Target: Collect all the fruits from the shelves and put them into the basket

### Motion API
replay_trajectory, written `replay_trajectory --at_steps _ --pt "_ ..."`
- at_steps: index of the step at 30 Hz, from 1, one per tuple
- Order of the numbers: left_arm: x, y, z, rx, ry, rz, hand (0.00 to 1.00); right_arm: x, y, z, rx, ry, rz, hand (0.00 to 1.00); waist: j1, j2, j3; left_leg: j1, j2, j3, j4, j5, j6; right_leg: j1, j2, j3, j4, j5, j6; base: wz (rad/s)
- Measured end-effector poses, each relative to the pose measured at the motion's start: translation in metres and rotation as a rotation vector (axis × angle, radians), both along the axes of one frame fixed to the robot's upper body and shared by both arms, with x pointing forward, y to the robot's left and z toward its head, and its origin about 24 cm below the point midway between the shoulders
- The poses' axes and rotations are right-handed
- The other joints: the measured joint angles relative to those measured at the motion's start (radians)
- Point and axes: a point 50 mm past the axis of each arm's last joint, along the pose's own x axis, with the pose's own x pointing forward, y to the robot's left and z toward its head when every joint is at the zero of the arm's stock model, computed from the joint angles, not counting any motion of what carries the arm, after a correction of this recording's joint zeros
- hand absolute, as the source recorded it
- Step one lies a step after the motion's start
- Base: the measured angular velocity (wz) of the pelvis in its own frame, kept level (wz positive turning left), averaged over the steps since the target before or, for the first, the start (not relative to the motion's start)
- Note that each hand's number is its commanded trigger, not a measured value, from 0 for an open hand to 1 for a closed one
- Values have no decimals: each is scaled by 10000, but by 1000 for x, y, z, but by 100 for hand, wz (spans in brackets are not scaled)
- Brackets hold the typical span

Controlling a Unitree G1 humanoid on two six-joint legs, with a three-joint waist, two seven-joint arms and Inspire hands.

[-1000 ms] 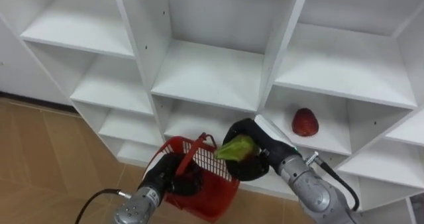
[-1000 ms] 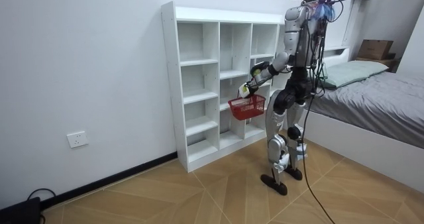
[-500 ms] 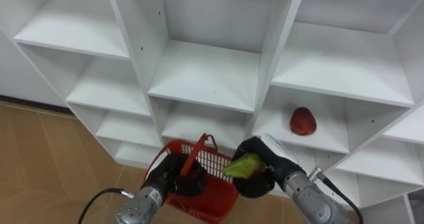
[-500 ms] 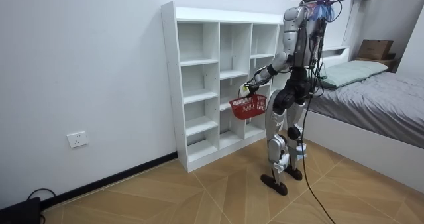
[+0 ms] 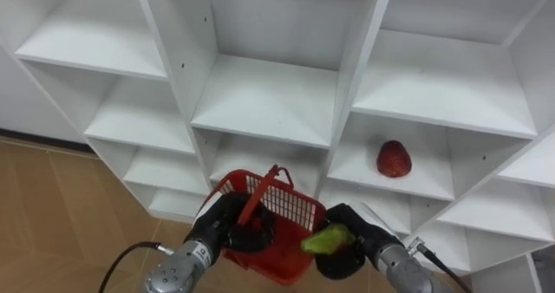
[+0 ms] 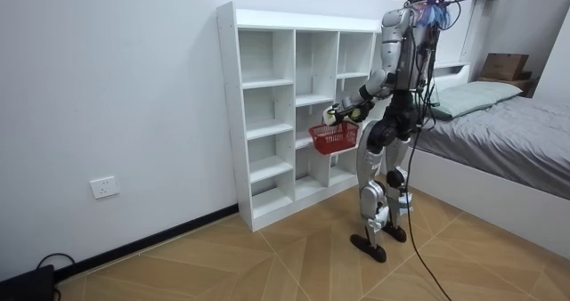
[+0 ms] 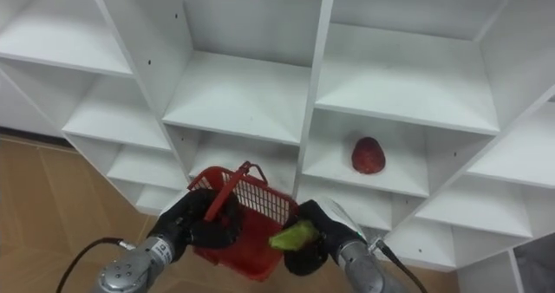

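My left hand (image 5: 224, 230) is shut on the handle of a red mesh basket (image 5: 286, 213), held low in front of the white closet (image 5: 269, 94). Close against the basket's right rim, my right hand (image 5: 354, 248) is shut on a green fruit (image 5: 324, 238). A red fruit (image 5: 394, 159) lies on a shelf in the closet's right column, above and behind my right hand. In the right eye view the green fruit (image 7: 290, 235) overlaps the basket's (image 7: 251, 208) rim. What lies inside the basket is hidden. In the room view I stand upright facing the closet (image 6: 267, 114).
The other closet compartments in view hold nothing. A vertical divider (image 5: 360, 76) stands between the middle column and the red fruit's column. Wooden floor (image 5: 52, 206) lies to my lower left. A bed (image 6: 508, 127) stands at the room view's right, behind me.
My right hand has come down and toward me with the green fruit, from beside the basket's top to its right rim. The basket has lifted slightly.
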Motion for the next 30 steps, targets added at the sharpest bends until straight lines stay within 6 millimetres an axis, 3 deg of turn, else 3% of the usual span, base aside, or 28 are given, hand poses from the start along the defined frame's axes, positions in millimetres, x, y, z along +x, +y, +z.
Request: replay_trajectory --at_steps 7,11,18,24,30 --pt "-1 -1 -1 -11 52 -169 100 10 4 3 -44 -221 -15 100 -185 18 18 -149 -3 7 11 0 0 -159 2 3 1 -1 0 0" --pt "-2 -3 -1 -61 94 -320 100 14 2 4 -134 -347 -154 100 -190 61 85 -378 1 22 32 2 2 -395 -9 1 44 0 0 0" --pt "-4 -13 -2 -167 172 -733 100 17 2 5 -199 -515 -283 100 -160 137 130 -488 33 111 34 2 2 -523 8 0 69 -1 0 0" --pt "-8 -20 -4 -23 263 -1394 100 26 -2 1 -504 -309 -507 100 -253 313 201 -492 42 125 31 1 1 -523 78 10 70 0 -1 0" --pt "-8 -23 -4 43 297 -1840 100 30 4 3 -343 -388 -423 100 -411 357 191 -594 42 137 51 4 -2 -658 75 11 111 -2 -3 0"
